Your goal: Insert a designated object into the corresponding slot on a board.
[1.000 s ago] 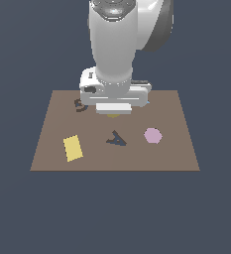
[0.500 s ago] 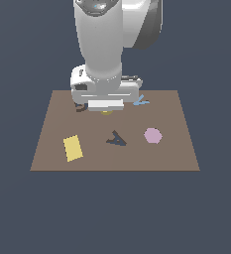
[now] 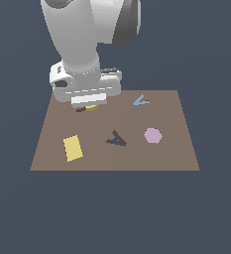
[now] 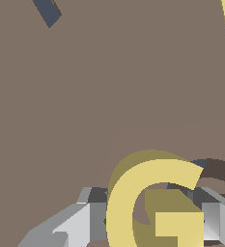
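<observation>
The far corner of the board [image 3: 181,149] on the exterior view's left is occupied by the arm's wrist and gripper [image 3: 88,105], low over the surface with the yellow G [image 4: 152,202] held between the fingers [image 4: 70,226], so passage there is blocked. The rest of the board is left open from above, since only flat pieces are seen on it: a yellow rectangle [image 3: 73,148], a dark A-shaped mark [image 3: 117,139], a pink hexagon [image 3: 152,135] and a blue piece [image 3: 141,100], well apart from one another. Bare brown surface is seen between them.

Slot [image 4: 215,169] mostly behind yellow G [image 4: 152,202]
</observation>
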Controlling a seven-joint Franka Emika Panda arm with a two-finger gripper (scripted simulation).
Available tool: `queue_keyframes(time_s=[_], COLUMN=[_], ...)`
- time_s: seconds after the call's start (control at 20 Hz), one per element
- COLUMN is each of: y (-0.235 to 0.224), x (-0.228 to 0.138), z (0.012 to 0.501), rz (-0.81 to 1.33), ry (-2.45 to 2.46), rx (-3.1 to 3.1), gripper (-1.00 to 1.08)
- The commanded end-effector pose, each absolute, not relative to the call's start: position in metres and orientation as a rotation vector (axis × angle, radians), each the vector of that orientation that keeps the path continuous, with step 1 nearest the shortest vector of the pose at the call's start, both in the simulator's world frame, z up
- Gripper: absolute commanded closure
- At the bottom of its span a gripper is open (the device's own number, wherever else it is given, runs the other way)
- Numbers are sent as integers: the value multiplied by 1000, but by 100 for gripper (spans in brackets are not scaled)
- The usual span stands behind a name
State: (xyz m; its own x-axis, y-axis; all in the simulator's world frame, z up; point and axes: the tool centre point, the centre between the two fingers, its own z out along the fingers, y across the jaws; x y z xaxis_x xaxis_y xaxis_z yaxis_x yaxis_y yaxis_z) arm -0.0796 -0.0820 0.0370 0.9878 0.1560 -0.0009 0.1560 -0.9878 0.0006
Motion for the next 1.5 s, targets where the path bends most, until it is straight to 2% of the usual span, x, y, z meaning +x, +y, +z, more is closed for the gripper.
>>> queue_keyframes(time_s=[0.0, 0.45, 1.1, 1.15, 1.45], y=[-94, -120, -123, -123, -123], x=[-81, -83, -82, -82, -82], z=[38, 40, 30, 30, 30], rz=[-1, -1, -2, -2, -2], ry=[294, 385, 394, 394, 394], rx=[3127, 3117, 3116, 3116, 3116], gripper=[108, 108, 108, -92, -92])
